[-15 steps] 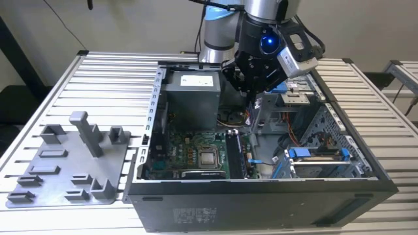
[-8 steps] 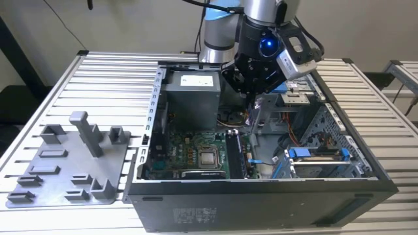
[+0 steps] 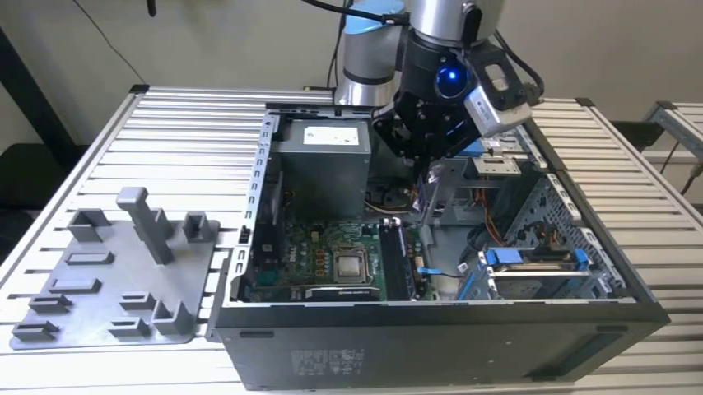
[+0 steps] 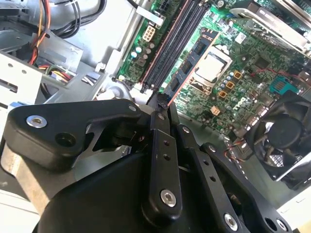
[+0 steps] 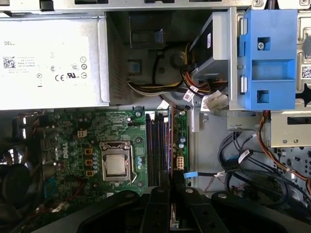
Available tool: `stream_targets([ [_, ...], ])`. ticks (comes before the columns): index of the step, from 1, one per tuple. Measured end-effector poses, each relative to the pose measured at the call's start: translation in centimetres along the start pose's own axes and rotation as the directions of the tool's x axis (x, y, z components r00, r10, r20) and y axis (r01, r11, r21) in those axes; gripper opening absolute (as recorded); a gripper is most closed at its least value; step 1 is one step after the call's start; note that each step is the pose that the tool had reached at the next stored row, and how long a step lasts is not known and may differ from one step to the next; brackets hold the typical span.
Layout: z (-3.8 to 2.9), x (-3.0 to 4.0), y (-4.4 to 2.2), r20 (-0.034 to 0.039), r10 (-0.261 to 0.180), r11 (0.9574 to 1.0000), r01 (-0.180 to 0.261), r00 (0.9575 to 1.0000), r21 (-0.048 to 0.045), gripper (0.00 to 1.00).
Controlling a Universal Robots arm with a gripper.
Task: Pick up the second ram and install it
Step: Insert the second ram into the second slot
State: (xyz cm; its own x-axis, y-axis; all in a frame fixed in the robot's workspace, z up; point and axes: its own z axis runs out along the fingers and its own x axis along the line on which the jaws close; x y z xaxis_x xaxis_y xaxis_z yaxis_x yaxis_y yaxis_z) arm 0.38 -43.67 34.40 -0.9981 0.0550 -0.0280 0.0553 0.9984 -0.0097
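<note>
Gripper (image 4: 158, 104) right up close in both wrist views, black fingers (image 4: 159, 141) clamped tight on the memory stick (image 4: 188, 65); stick pokes out past the fingertips, seen almost edge-on, dark with black chips, lined up along the black memory slots (image 4: 170, 48) on the green board (image 4: 245, 58) and over them; can't tell if it touches a slot. Exterior view, starting from the exterior view's left: grey plastic tray (image 3: 110, 298) with upright blocks, at the table's (image 3: 176, 140) front corner on that side; just beside it the open black computer case (image 3: 439, 350), taking the middle of the table up to its front edge; inside the case, grey power supply box (image 3: 321, 164) against the far wall, square processor socket (image 3: 351, 265) on the board nearer the front wall; arm (image 3: 439, 20) reaching down over the case, gripper above the slots, beside the power supply box; blue drive bracket (image 3: 528, 257) near the case's wall on the exterior view's right, coloured wires (image 5: 165, 90) bunched by the far wall
</note>
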Motion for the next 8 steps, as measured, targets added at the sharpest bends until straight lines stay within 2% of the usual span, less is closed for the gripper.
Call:
stream_targets([
  [8, 0.40, 0.01, 0.00, -0.0001, 0.000, 1.0000, 0.000, 1.0000, 0.0003, 0.14],
])
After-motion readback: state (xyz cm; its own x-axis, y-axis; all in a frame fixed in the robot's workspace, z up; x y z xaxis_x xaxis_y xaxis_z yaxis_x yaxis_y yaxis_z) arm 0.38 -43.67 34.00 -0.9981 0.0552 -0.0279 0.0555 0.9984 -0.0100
